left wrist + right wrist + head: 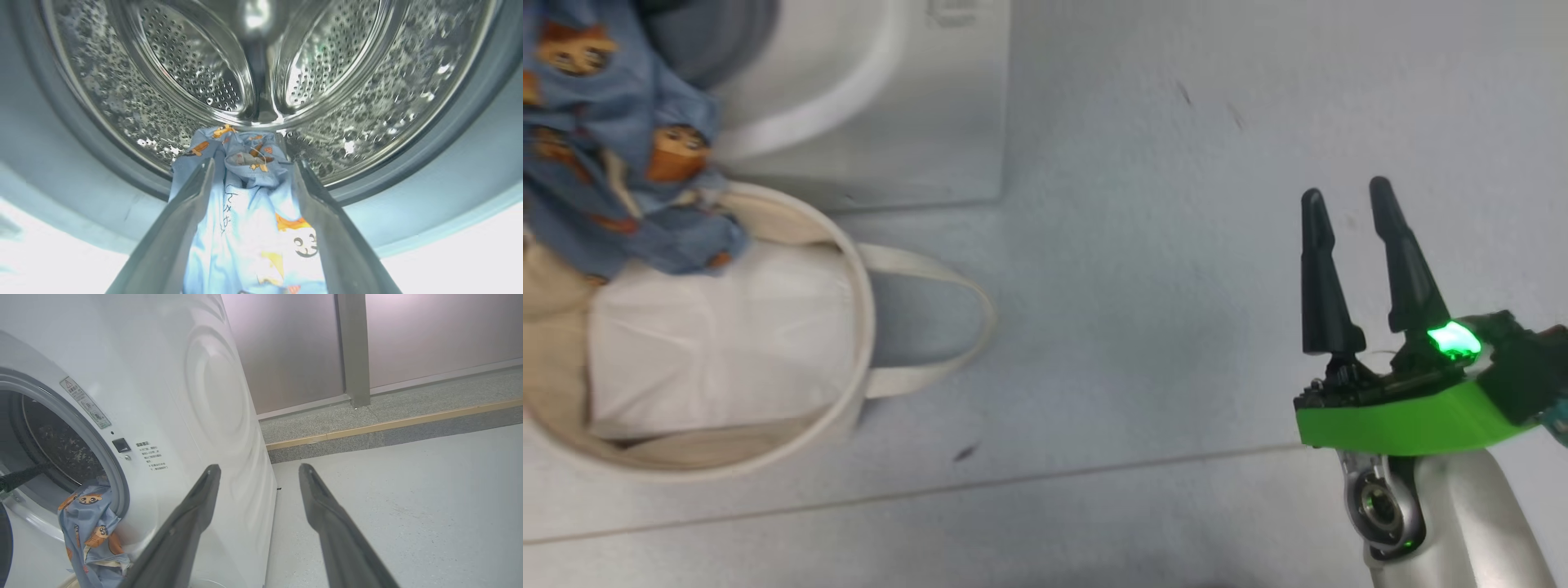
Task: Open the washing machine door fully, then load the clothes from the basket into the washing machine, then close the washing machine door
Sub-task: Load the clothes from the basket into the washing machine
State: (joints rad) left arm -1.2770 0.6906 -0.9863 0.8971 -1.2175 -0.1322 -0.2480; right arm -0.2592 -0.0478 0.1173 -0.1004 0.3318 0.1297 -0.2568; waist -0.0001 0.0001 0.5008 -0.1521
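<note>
At the drum mouth, the left fingers (192,196) stand wide apart, pinching nothing. The clothes (249,212) lie loose between them, draped over the grey gasket (470,134), with the far end reaching the steel drum (347,81). The rest hangs down the washing machine (196,375) front over the basket (858,327) rim. Open floor (1135,286) spreads right of the machine, where the right fingers (1409,269) hover, spread and empty. The warning sticker (86,402) has print too small to read.
</note>
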